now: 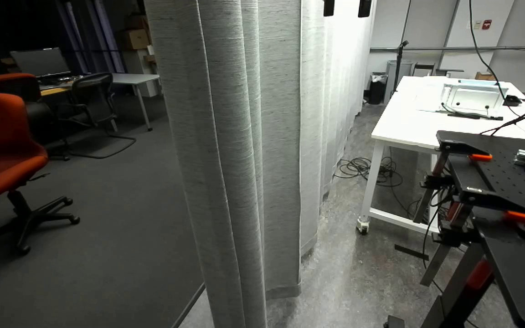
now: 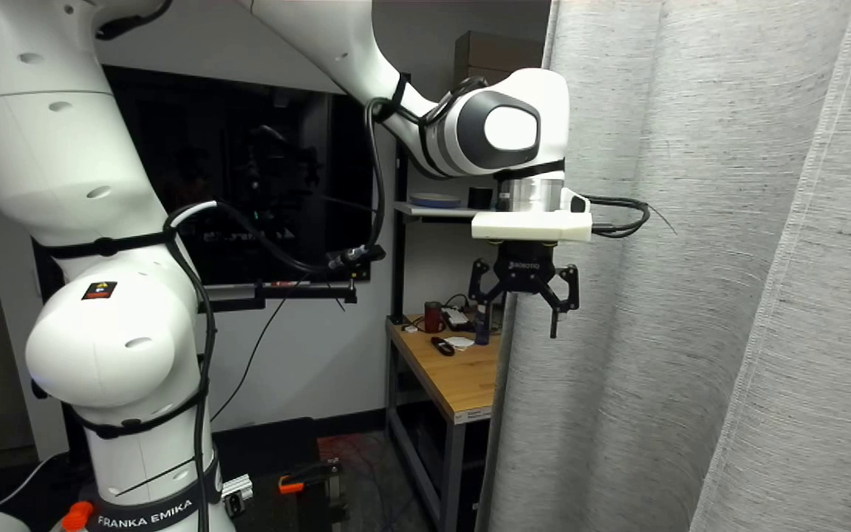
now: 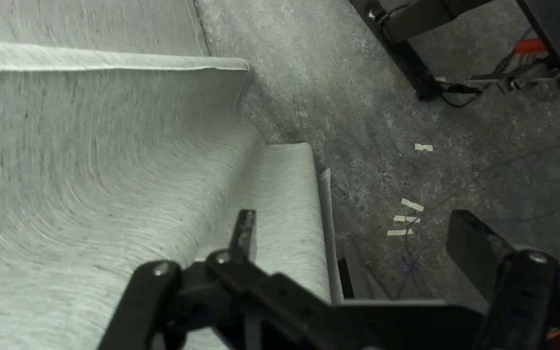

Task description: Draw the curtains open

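The curtain (image 1: 280, 136) hangs as tall, pale grey pleated fabric nearly to the floor. It fills the right side in an exterior view (image 2: 691, 295) and the left side in the wrist view (image 3: 114, 170). My gripper (image 2: 518, 326) points down with its fingers wide apart, by the curtain's edge. In an exterior view, only its fingertips (image 1: 347, 9) show at the top, in front of the fabric. In the wrist view, the curtain's edge shows between the open fingers (image 3: 353, 216); I cannot tell whether fabric lies between them at finger depth. The fingers are not closed on anything.
A white table (image 1: 408, 109) and a black workbench (image 1: 508, 255) with orange-handled clamps stand beside the curtain. A wooden desk (image 2: 462, 377) stands behind the gripper. An orange chair (image 1: 2, 141) is beyond the curtain. Cables (image 1: 372, 171) lie on the floor.
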### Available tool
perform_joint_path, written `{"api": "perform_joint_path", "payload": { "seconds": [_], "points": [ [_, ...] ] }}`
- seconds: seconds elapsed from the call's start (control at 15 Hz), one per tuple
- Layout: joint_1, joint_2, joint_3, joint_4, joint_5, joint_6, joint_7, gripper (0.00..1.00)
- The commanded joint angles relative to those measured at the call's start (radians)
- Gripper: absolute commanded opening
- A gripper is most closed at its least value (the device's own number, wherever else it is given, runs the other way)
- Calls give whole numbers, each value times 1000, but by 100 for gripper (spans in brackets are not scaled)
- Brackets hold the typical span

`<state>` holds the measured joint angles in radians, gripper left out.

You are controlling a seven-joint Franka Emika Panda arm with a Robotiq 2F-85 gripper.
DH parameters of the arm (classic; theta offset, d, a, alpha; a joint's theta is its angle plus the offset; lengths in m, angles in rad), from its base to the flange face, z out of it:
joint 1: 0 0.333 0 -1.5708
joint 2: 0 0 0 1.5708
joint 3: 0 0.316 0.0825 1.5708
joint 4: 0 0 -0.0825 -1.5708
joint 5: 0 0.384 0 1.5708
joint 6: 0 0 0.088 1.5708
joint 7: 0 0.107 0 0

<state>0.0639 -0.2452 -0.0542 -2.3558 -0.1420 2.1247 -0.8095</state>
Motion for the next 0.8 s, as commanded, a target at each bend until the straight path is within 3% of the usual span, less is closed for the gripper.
{"api": "perform_joint_path", "payload": {
  "seconds": [0.0, 0.13, 0.2, 0.47, 0.73],
  "points": [
    [36, -12, 19, -22, 41, 54, -79, 100],
    [43, -12, 25, -7, 46, 4, -118, 100],
    [30, 0, 30, -8, 29, 22, -67, 100],
    [34, 0, 34, -8, 32, 21, -93, 100],
    [54, 22, 38, -51, 67, 109, -113, 100]
  ]
}}
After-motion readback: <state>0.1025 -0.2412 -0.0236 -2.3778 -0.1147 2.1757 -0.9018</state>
